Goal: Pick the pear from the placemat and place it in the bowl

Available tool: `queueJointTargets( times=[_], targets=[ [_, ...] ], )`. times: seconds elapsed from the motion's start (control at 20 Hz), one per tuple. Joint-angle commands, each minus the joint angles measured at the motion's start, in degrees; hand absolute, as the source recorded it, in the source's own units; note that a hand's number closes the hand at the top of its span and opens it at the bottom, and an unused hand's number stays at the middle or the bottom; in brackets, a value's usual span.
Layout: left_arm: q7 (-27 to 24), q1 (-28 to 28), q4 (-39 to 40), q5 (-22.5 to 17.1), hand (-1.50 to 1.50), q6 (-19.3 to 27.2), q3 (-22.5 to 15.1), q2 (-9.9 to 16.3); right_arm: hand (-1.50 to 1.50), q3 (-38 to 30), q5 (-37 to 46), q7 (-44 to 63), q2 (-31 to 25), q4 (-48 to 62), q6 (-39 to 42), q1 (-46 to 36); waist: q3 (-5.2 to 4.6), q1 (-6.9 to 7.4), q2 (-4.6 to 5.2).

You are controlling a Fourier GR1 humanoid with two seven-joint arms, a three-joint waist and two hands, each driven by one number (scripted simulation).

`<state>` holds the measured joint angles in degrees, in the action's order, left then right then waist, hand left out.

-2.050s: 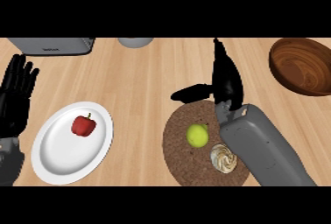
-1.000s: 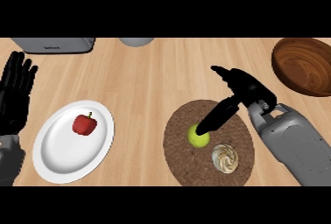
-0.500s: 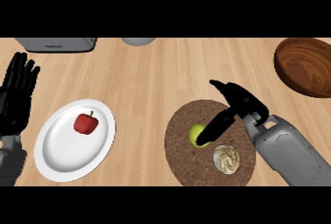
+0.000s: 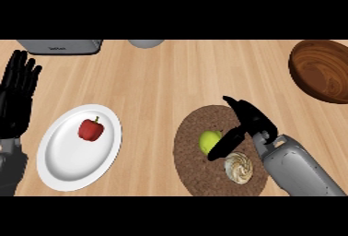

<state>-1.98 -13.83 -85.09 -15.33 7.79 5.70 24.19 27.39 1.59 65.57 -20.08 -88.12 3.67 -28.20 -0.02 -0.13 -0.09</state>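
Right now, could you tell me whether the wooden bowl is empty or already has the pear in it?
Empty: the bowl shows only bare wood, and the pear lies on the placemat.

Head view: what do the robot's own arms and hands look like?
Both forearms are smooth grey casings, rounded and bulky. Each ends in a glossy black hand with slim segmented fingers and a thumb: right hand, left hand. No cables, markings or sleeves show.
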Motion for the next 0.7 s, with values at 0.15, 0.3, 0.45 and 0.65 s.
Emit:
queueJointTargets(
  times=[0.15, 0.3, 0.45, 0.65],
  targets=[
    [-1.48, -1.33, 3.01, -0.46, 0.0, -3.6, 3.82, 0.89, -1.5, -1.76, 4.17, 0.27, 1.55, -0.12, 1.46, 5.68, 0.01, 0.04, 0.07],
    [-2.3, -0.54, 4.66, 1.17, 0.0, -3.93, 3.04, -0.43, -1.5, -0.25, 6.52, 2.54, 2.27, -5.27, 2.02, 8.36, 0.0, -0.17, 0.03],
    [3.77, 1.17, -5.28, 2.03, 0.0, 0.1, 0.78, -2.28, -1.5, -2.43, 5.76, 2.75, 5.25, 4.56, 3.35, 2.73, 0.04, 0.68, 0.0],
    [-1.45, 2.48, -0.54, 2.01, 0.0, -3.47, 3.16, -2.15, -1.5, 0.2, 10.39, 3.74, 9.96, 3.24, 1.44, 4.37, 0.01, 0.36, 0.03]
  ],
)
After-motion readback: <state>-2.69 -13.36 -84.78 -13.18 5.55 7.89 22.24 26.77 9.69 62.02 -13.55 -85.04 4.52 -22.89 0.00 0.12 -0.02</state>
